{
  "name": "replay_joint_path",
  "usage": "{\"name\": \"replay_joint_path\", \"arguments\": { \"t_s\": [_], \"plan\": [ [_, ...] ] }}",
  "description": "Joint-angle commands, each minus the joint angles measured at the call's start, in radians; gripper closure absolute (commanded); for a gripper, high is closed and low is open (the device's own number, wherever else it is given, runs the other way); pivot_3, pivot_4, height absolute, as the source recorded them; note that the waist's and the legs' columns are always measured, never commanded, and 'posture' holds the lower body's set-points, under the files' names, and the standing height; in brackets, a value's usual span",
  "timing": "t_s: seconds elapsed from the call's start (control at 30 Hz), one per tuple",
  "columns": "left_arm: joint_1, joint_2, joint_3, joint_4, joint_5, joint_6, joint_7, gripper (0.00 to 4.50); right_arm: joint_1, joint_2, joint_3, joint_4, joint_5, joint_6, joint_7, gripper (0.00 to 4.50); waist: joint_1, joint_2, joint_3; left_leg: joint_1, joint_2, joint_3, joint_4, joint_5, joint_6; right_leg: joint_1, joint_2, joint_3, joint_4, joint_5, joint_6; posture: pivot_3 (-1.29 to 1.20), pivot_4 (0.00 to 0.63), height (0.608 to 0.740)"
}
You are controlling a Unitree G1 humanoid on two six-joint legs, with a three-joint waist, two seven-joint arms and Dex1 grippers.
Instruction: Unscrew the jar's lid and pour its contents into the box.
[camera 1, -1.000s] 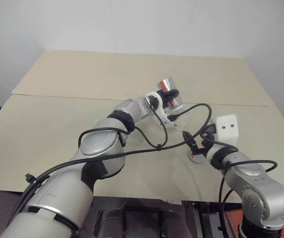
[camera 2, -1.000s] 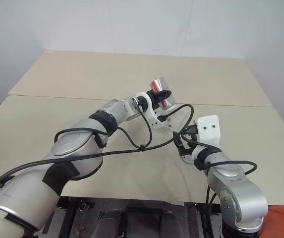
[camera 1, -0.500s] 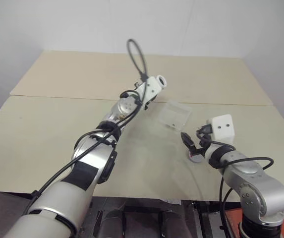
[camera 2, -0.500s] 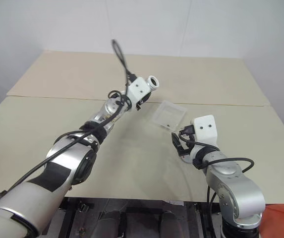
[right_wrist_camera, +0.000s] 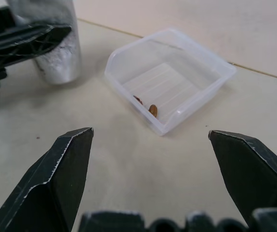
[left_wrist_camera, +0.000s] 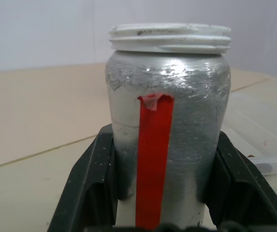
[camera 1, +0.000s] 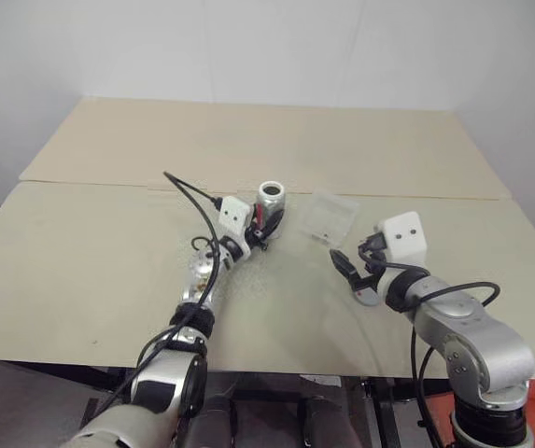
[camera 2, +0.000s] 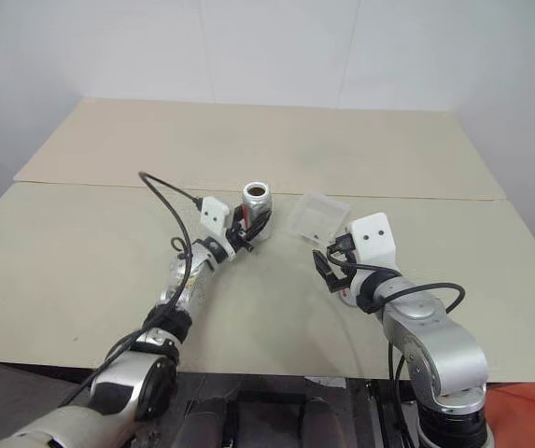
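walls (camera 1: 248, 47): plain white | table (camera 1: 90, 243): beige, seamed

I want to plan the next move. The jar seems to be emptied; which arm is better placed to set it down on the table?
The left. Its tool is already shut on the upright, lidless jar, low over the table beside the box. The right tool is open and holds nothing, near the lid.

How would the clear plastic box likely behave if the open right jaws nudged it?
The box looks thin-walled and holds just a few small brown bits, so it is probably light and would slide on the smooth table. Being shallow and wide, it seems unlikely to tip.
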Motion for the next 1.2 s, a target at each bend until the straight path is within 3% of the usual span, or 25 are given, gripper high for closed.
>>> {"name": "replay_joint_path", "arguments": {
  "t_s": [0.03,0.53,0.8,1.0,1.2],
  "plan": [
    [0.016,-0.014,-0.014,-0.067,-0.008,0.0,0.047,2.57,-0.012,-0.005,0.003,-0.019,-0.015,-0.038,0.005,0.02,0.0,0.0,0.0,0.0,0.0,0.0,0.0,0.0,0.0,0.0,0.0,0.0,0.0,0.0,0.0,0.0,0.15,0.74],
    [0.076,0.001,-0.045,-0.052,-0.014,0.032,0.084,2.57,0.01,0.0,0.02,-0.026,-0.052,-0.047,0.003,0.02,-0.003,0.001,-0.001,0.001,0.0,0.0,0.0,0.0,0.0,0.001,0.0,0.0,0.0,0.0,0.0,0.0,0.15,0.74],
    [0.123,-0.015,-0.062,-0.134,-0.035,0.055,0.078,0.01,0.004,-0.001,0.021,-0.019,-0.059,-0.057,0.017,0.0,-0.004,0.0,-0.001,0.001,0.0,0.0,0.0,0.0,0.0,0.001,0.0,0.0,0.0,0.0,0.0,0.0,0.15,0.74],
    [0.18,0.009,-0.083,-0.23,-0.019,0.076,0.089,0.01,-0.01,-0.004,0.03,-0.007,-0.061,-0.064,0.035,0.0,-0.004,0.001,-0.001,0.001,0.0,0.0,0.0,0.0,0.0,0.001,0.0,0.0,0.0,0.0,0.0,0.0,0.15,0.74],
    [0.348,0.067,-0.104,-0.526,-0.053,0.196,0.067,0.01,-0.015,-0.006,0.017,-0.001,-0.054,-0.064,0.052,0.0,-0.014,0.001,-0.001,0.001,0.002,-0.001,0.0,0.0,0.0,0.0,0.001,0.0,0.0,0.0,0.0,0.0,0.15,0.74]
  ]
}}
